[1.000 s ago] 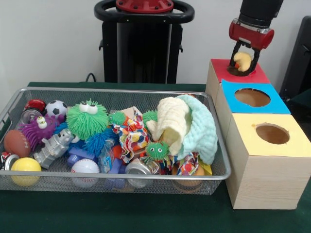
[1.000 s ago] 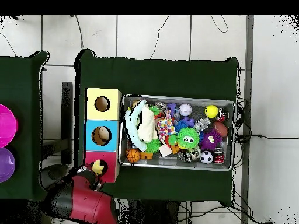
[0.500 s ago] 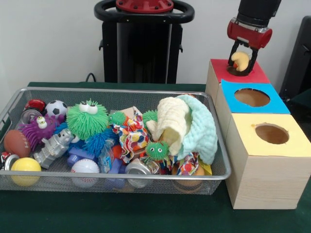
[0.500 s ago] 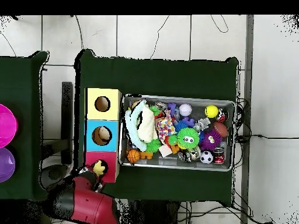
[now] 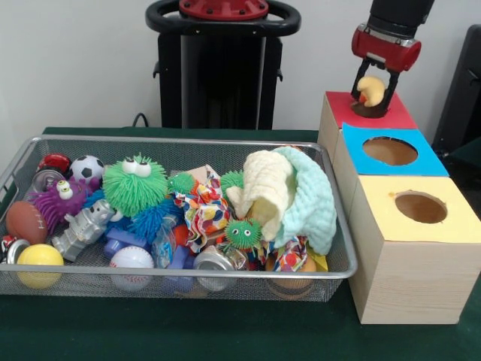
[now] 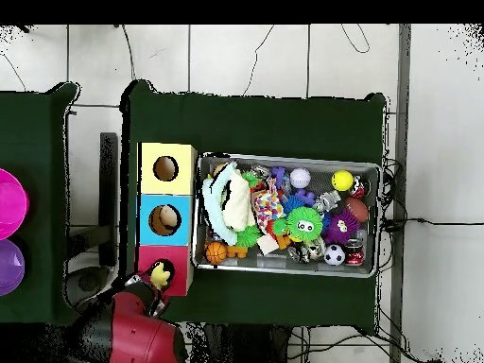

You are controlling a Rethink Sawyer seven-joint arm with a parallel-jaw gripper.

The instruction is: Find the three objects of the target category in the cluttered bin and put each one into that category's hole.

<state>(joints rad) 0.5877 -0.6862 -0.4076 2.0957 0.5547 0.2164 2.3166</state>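
Nearest on the green desk (image 5: 225,331) sat the yellow box (image 5: 413,252), its hole showing nothing inside. Beside it, the wire bin (image 5: 173,274) held clutter: yellow ball (image 5: 39,259), baseball (image 5: 131,259), a tin (image 5: 214,262), silver robot (image 5: 83,228), a small green spiky ball (image 5: 242,233), patterned cloth (image 5: 201,212), cream and mint towels (image 5: 289,197), big green puffer (image 5: 135,184), purple puffer (image 5: 56,201), football (image 5: 25,220), soccer ball (image 5: 87,168). Behind the yellow box came the blue box (image 5: 391,153), then the red box (image 5: 368,113). Above the red hole hung the tool (image 5: 372,92), pinching a yellow toy (image 5: 370,90) between its black fingers (image 5: 355,81). Overhead, the toy (image 6: 160,275) lay over the red box (image 6: 175,257).
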